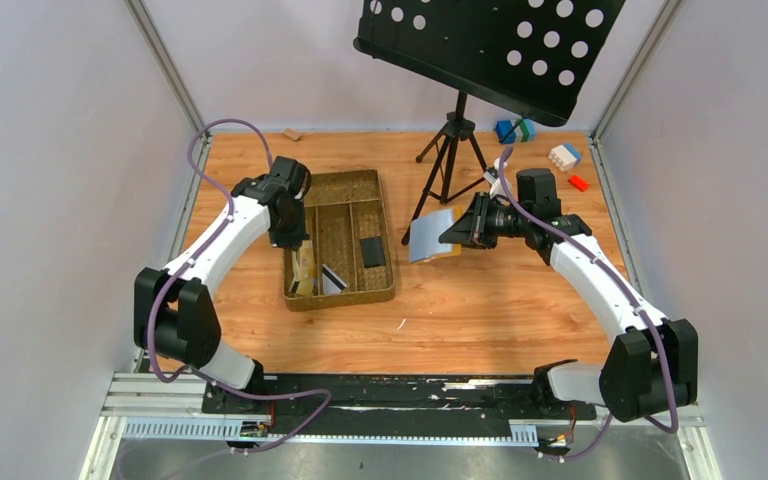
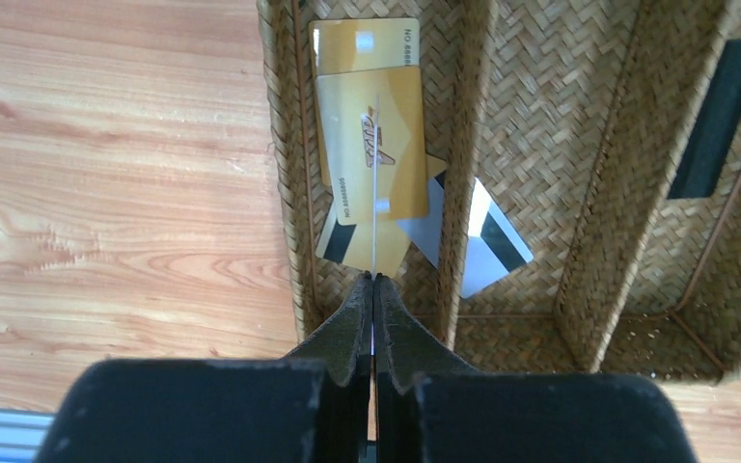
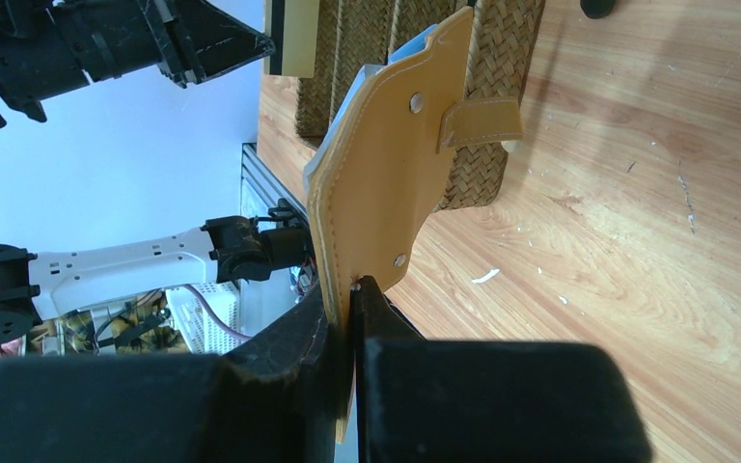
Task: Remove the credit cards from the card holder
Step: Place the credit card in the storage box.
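At three o'clock of the woven tray (image 1: pixel 340 298), our right end effector (image 3: pixel 352 289) clamps the raised card holder (image 3: pixel 386 174) while our left end effector (image 2: pixel 374 280) pinches a credit card (image 1: pixel 306 262) over the tray's nine o'clock compartment.

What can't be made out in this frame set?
- Card holder pockets: the right wrist view shows only its yellow back. In the top view it is too small to tell whether cards are inside.
- Card in the left end effector: edge-on in the left wrist view, so its face is unseen.
- Black card: partly behind the woven divider in the left wrist view.
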`<state>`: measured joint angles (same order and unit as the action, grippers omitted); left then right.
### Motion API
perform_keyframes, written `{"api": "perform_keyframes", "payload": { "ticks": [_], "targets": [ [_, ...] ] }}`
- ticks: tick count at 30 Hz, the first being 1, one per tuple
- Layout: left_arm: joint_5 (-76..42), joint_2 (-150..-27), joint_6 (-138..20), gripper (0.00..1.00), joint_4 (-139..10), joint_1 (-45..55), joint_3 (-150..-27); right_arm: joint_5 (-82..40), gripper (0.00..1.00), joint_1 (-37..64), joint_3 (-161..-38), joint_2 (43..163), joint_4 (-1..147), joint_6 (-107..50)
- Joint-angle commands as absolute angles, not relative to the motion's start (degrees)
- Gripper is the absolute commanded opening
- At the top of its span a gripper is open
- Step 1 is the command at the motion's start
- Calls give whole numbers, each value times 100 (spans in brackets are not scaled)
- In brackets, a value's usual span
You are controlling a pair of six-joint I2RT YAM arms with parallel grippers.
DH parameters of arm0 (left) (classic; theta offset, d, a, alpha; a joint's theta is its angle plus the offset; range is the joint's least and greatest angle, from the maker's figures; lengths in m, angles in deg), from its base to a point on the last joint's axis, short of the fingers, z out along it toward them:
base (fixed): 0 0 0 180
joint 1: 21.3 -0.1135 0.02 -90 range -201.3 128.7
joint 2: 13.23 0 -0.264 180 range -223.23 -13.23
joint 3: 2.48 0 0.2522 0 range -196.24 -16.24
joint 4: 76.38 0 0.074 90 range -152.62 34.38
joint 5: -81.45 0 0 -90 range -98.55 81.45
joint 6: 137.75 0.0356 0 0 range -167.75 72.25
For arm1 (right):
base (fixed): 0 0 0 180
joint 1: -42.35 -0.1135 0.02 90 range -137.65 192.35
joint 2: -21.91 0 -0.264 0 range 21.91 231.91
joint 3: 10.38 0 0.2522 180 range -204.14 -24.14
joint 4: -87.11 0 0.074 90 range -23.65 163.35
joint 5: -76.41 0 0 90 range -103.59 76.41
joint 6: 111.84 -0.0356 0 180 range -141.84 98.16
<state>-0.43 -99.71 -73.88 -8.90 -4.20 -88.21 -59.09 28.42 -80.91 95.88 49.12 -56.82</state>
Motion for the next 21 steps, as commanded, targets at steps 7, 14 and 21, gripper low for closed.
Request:
{"api": "perform_keyframes", "payload": {
  "ticks": [7,14,21],
  "targets": [
    [584,-10478,-7274,0,-1284,-452,-9048,-5912,0,2864,-8349,9340,4929,-5556],
    [770,-10920,-7398,0,-1550,-451,-9030,-5903,0,2873,-8316,9302,4927,-5581],
    [1006,-10970,-7449,1,-1411,-441,-9061,-5885,0,2907,-8296,9248,4894,-5577]
  ]
}}
